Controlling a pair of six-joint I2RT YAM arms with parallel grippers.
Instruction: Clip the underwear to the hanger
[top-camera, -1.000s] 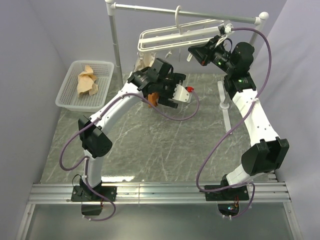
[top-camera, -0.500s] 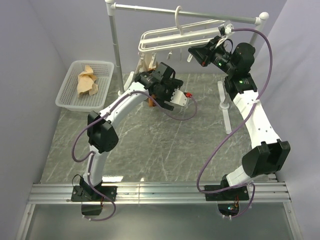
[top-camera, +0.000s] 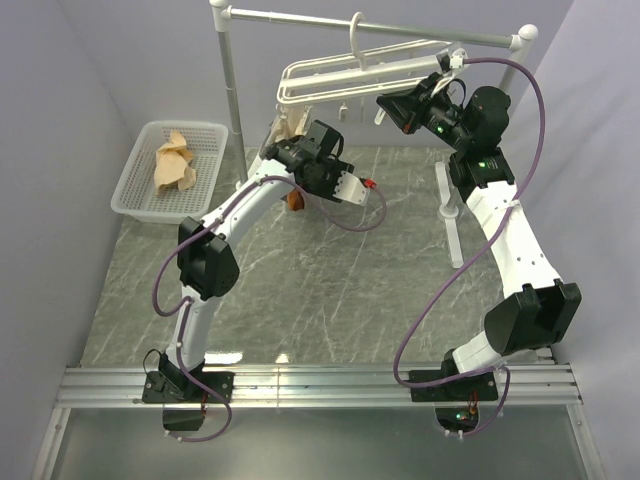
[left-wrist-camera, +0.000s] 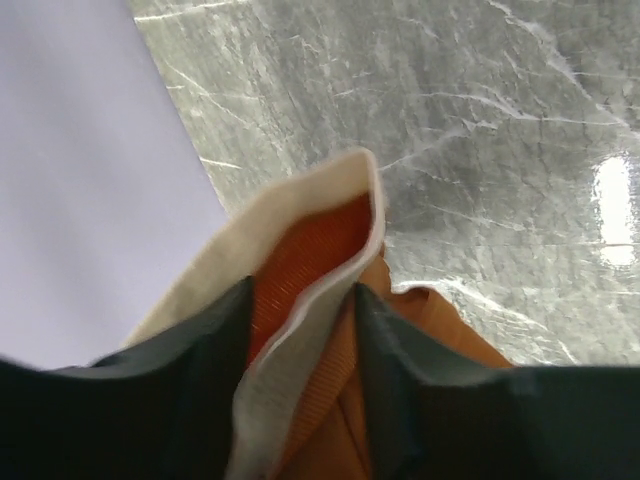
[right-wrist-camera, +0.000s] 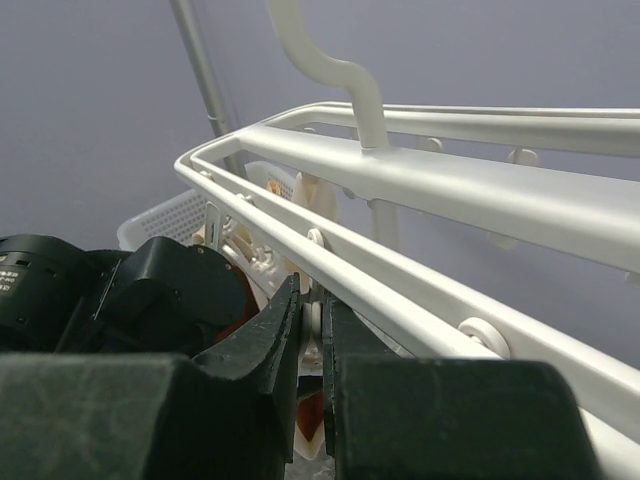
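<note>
The underwear (left-wrist-camera: 320, 250) is rust-orange with a pale waistband. My left gripper (left-wrist-camera: 300, 300) is closing on its folded waistband, which fills the gap between the dark fingers (left-wrist-camera: 190, 370). From above, the left gripper (top-camera: 305, 170) is under the left end of the white hanger (top-camera: 350, 72), and orange fabric (top-camera: 295, 202) dangles below it. The hanger (right-wrist-camera: 420, 185) hangs by its hook from the rail. My right gripper (right-wrist-camera: 311, 290) is shut on one small white clip (right-wrist-camera: 311, 330) under the hanger's near bar. From above, the right gripper (top-camera: 392, 108) is at the hanger's right half.
A white basket (top-camera: 135, 195) holding a tan cloth (top-camera: 172, 160) stands at the back left. The grey rail (top-camera: 420, 30) rests on white posts (top-camera: 230, 70). A pale garment (top-camera: 285, 128) hangs at the hanger's left end. The marble tabletop (top-camera: 330, 290) spreads in front.
The left arm has moved down and slightly left, under the hanger's left end. Its jaws are closing from wide open onto the underwear's waistband. The right arm has not moved.
</note>
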